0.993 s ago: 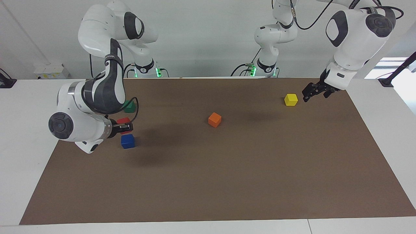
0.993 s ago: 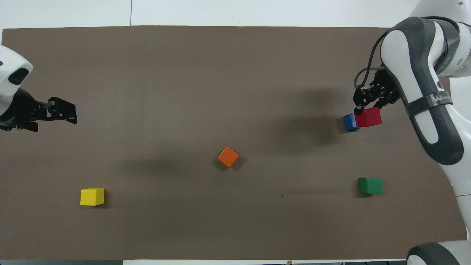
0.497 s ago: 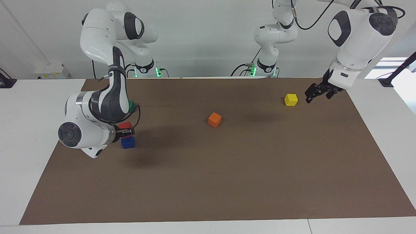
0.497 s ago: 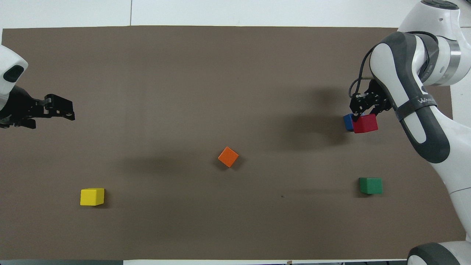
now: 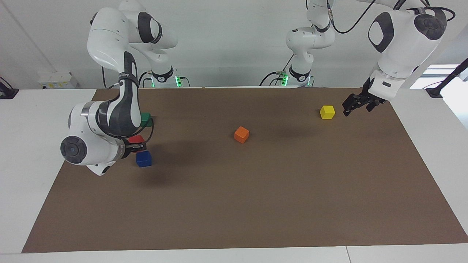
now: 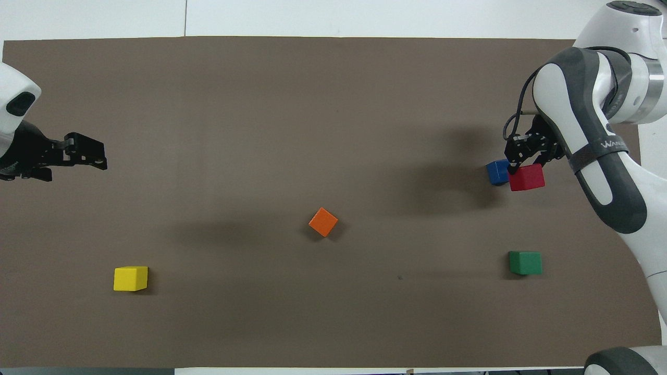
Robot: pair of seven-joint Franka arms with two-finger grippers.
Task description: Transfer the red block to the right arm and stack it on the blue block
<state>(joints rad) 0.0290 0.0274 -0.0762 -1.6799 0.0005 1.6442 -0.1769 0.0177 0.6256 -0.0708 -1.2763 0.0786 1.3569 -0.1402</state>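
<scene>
My right gripper (image 5: 140,147) (image 6: 524,162) is shut on the red block (image 5: 136,139) (image 6: 527,177) and holds it low in the air. The block hangs just off the blue block (image 5: 143,159) (image 6: 497,172), shifted toward the right arm's end of the table, and only its edge overlaps the blue block from above. The blue block rests on the brown mat (image 5: 256,190). My left gripper (image 5: 345,110) (image 6: 99,154) hovers open and empty over the mat beside the yellow block (image 5: 327,112), at the left arm's end, and waits.
A green block (image 5: 145,117) (image 6: 525,262) lies nearer to the robots than the blue block. An orange block (image 5: 241,134) (image 6: 323,222) sits mid-mat. The yellow block (image 6: 130,278) lies toward the left arm's end.
The right gripper carried the red block closer over the blue block, then slid it slightly toward the right arm's end of the table. The left gripper has hardly moved.
</scene>
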